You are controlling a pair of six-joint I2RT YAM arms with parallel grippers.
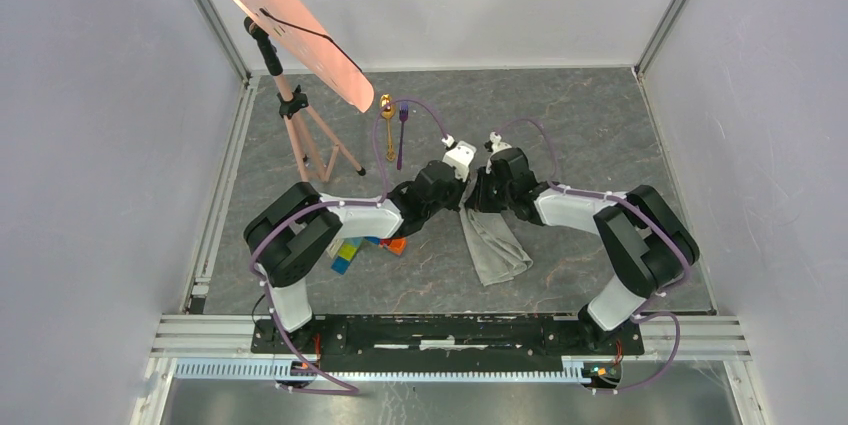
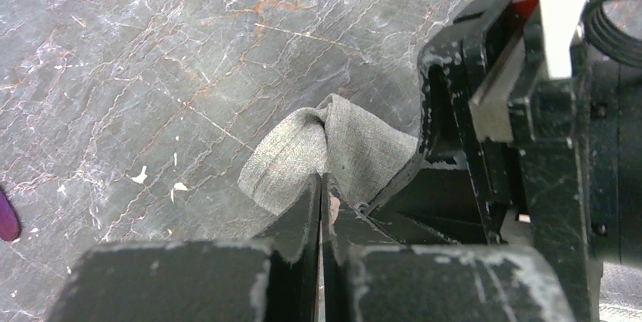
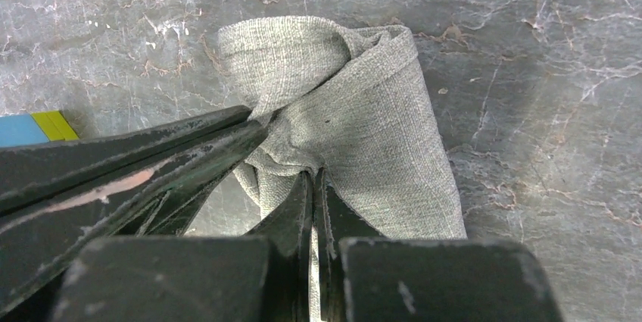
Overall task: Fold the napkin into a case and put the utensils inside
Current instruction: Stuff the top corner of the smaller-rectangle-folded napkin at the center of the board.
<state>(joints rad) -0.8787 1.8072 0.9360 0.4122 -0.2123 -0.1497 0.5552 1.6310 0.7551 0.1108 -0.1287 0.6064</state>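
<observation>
Napkin (image 1: 495,245) lies rumpled on the tabletop (image 1: 600,125), long axis running near-to-far; left claw (image 2: 322,186) and right claw (image 3: 312,182) both pinch its far end (side by side), spoon (image 1: 389,135) and fork (image 1: 401,140) further out, leftward.

Even, diffuse light, faint shadows; left pincer (image 2: 321,186) slightly blurred in close foreground.

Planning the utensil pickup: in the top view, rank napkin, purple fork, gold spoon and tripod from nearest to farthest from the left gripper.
1. napkin, pinched by the left gripper, jaws shut.
2. purple fork, beyond, leftward.
3. gold spoon, beside fork's left.
4. tripod, far left.
</observation>
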